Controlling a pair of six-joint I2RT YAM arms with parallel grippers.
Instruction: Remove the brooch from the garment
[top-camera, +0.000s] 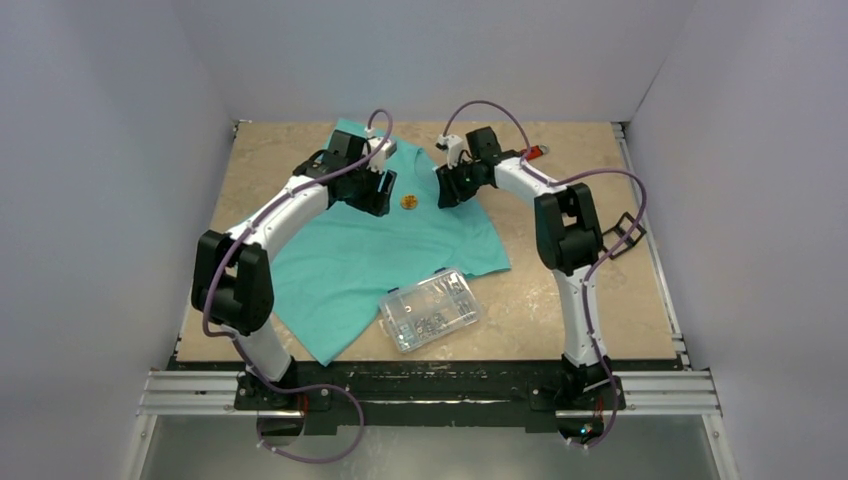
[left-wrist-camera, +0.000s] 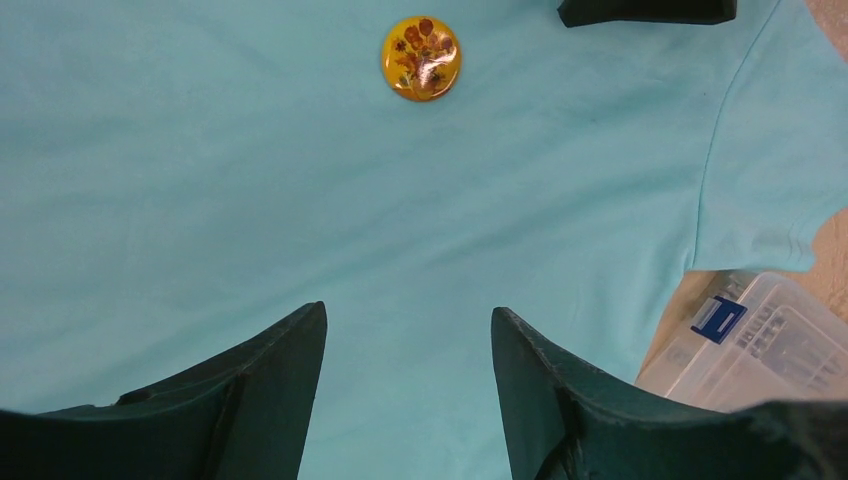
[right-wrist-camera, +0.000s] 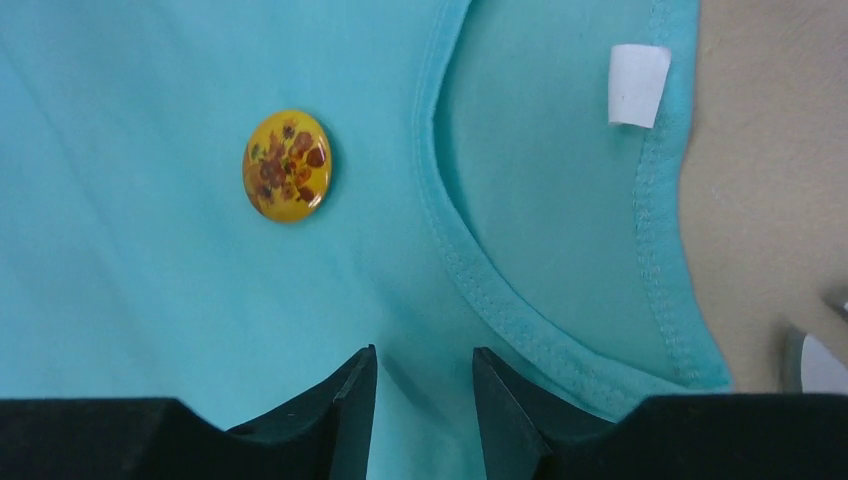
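Top view: the garment (top-camera: 370, 255) lies flat from the worktop's (top-camera: 560, 290) far edge toward its near left corner, with the brooch (top-camera: 409, 202) pinned on it beside the collar.

Left wrist view: the left end effector (left-wrist-camera: 408, 330) has its jaws apart and empty, with the brooch ahead of them.

Right wrist view: the right end effector (right-wrist-camera: 424, 365) has its jaws narrowly apart and empty over the fabric.

Your right fingers (right-wrist-camera: 345, 410) stood apart over the shirt (right-wrist-camera: 150, 300), holding nothing; the brooch (right-wrist-camera: 286, 165) lay left of the collar (right-wrist-camera: 470, 270).
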